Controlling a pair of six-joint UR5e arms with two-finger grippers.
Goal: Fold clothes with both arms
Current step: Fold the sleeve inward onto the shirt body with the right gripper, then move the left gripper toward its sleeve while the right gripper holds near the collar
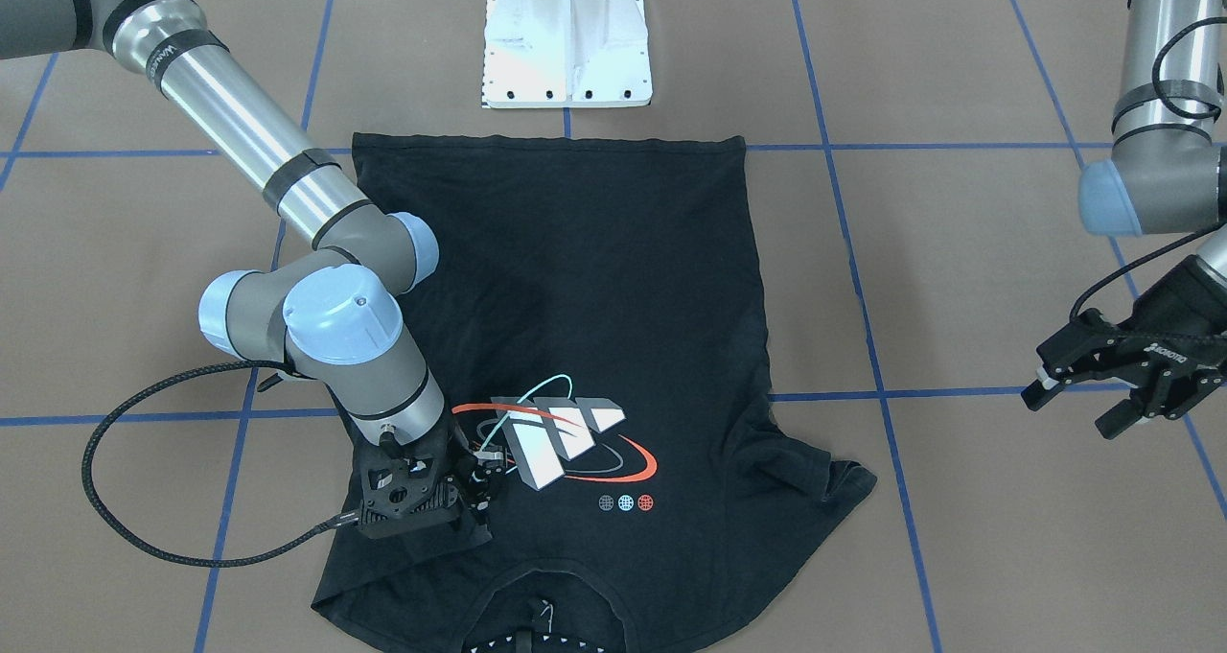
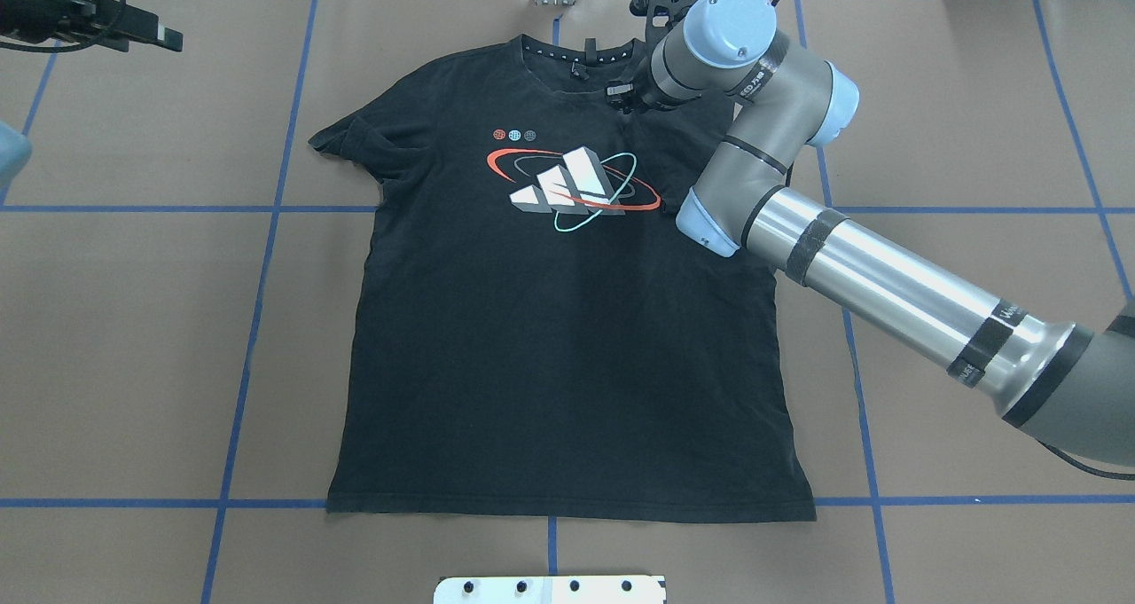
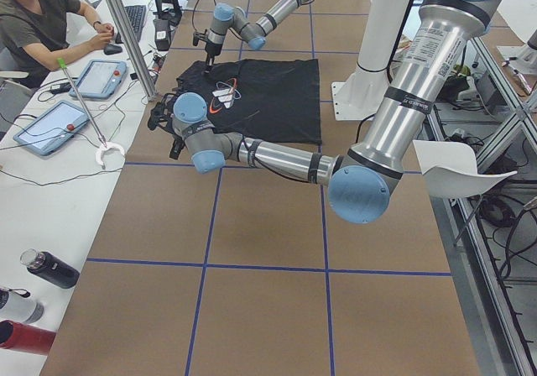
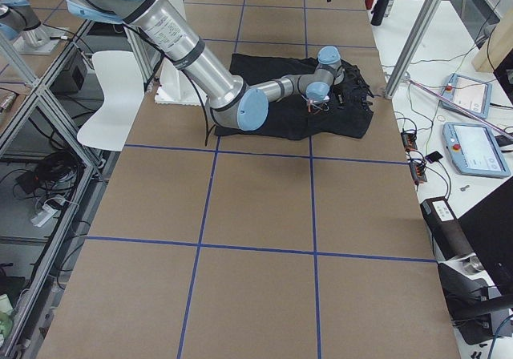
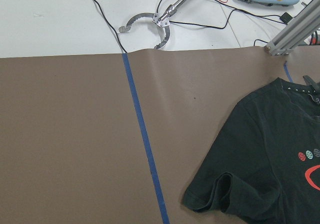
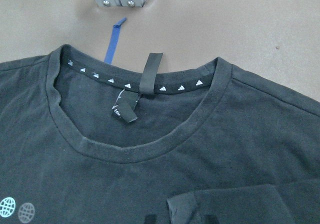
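Note:
The black T-shirt (image 2: pixel 550 338) lies flat and logo-up on the brown table, its collar (image 6: pixel 145 149) at the far side from the robot. My right gripper (image 1: pixel 482 483) is low over the shirt, between the logo (image 1: pixel 556 437) and the shoulder. Just below it a sleeve cuff (image 6: pixel 175 209) is folded inward onto the chest. Its fingers are not shut on the cloth. My left gripper (image 1: pixel 1078 404) hovers open over bare table, well off the shirt's other sleeve (image 5: pixel 215 194).
The white pedestal base (image 1: pixel 567 44) stands just past the shirt's hem. Blue tape lines (image 2: pixel 266 258) cross the table. A person (image 3: pixel 42 23) sits at a side bench with tablets and a grabber tool (image 5: pixel 155 21). Bottles (image 3: pixel 50 268) lie on the bench.

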